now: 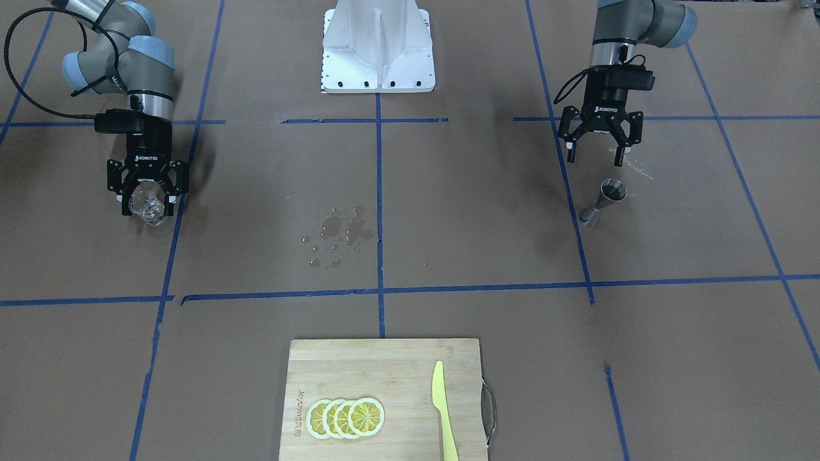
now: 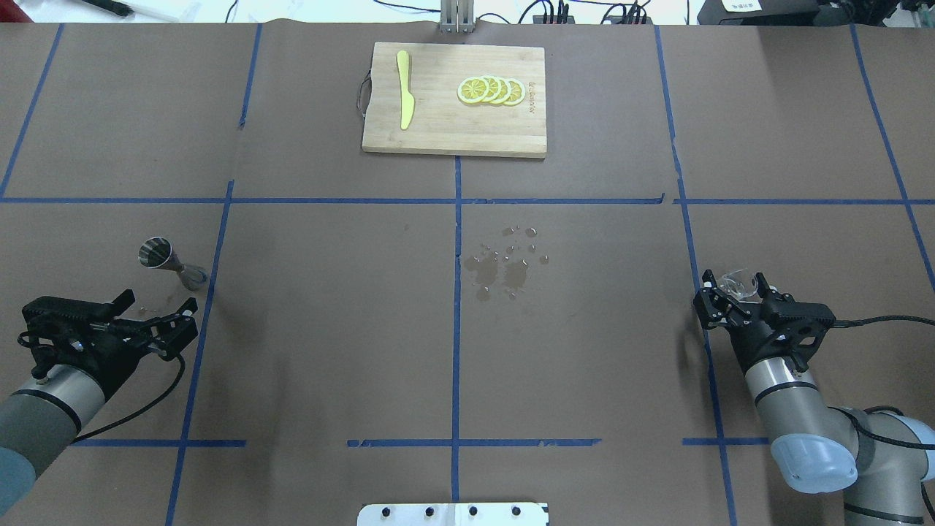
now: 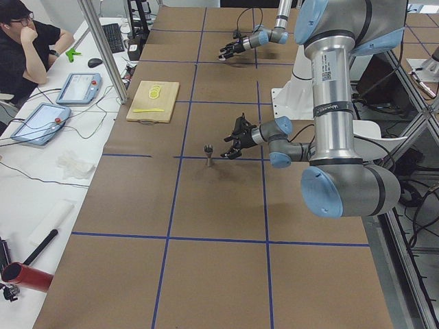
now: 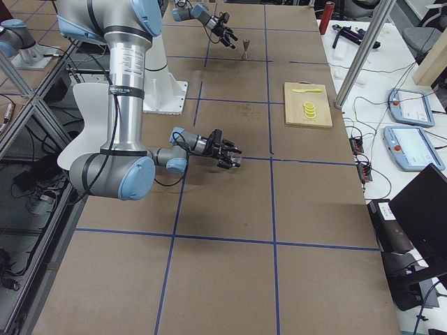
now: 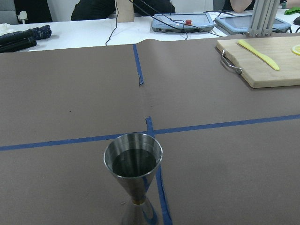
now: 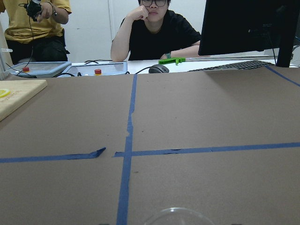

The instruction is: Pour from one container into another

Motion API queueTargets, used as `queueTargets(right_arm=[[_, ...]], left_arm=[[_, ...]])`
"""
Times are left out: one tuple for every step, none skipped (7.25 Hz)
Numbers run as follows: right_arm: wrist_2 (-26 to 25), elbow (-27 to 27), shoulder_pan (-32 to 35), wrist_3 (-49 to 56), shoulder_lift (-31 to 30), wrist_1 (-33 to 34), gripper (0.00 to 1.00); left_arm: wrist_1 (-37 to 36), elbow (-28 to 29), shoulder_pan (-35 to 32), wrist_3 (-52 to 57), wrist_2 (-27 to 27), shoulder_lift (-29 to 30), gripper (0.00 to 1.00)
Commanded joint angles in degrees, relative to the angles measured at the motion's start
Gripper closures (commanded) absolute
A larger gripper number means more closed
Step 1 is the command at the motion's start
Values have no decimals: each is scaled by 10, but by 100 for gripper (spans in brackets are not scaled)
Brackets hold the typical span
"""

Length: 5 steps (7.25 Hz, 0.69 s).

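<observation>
My right pincer (image 1: 148, 206) opening around clear round-rimmed glass cup (image 1: 147, 208), my left pincer (image 1: 597, 152) released near upright steel hourglass jigger (image 1: 604, 202), bare brown desk (image 1: 487, 211) between

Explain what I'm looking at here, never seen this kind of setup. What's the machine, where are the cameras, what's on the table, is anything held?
Two robot arms work at a table covered in brown paper with blue tape lines. Four pictures come from fixed cameras: one across the table facing the robot, one behind and above it, one at each table end. Two more come from cameras on the wrists.

The right hand is opening around a small clear glass cup. The left hand is open and holds nothing; it hangs apart from a metal jigger standing upright on the table.

Also there: a cutting board with lemon slices and a yellow knife, and spilled drops mid-table.
</observation>
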<state>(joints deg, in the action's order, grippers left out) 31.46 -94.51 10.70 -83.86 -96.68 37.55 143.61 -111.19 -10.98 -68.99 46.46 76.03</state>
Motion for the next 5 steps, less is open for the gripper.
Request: queueTargets(right_arm=[[1, -1, 0, 6, -1, 1, 0], [3, -4, 0, 10, -11, 1, 0], [9, -25, 0, 12, -21, 1, 0], [15, -41, 0, 23, -39, 1, 0], [36, -79, -1, 27, -65, 1, 0]], left_arm=[[0, -3, 0, 0, 2, 0, 0], [-1, -10, 0, 0, 12, 0, 0], [-2, -13, -1, 0, 17, 0, 0], [-2, -14, -1, 0, 18, 0, 0], [-3, -18, -1, 0, 40, 0, 0]])
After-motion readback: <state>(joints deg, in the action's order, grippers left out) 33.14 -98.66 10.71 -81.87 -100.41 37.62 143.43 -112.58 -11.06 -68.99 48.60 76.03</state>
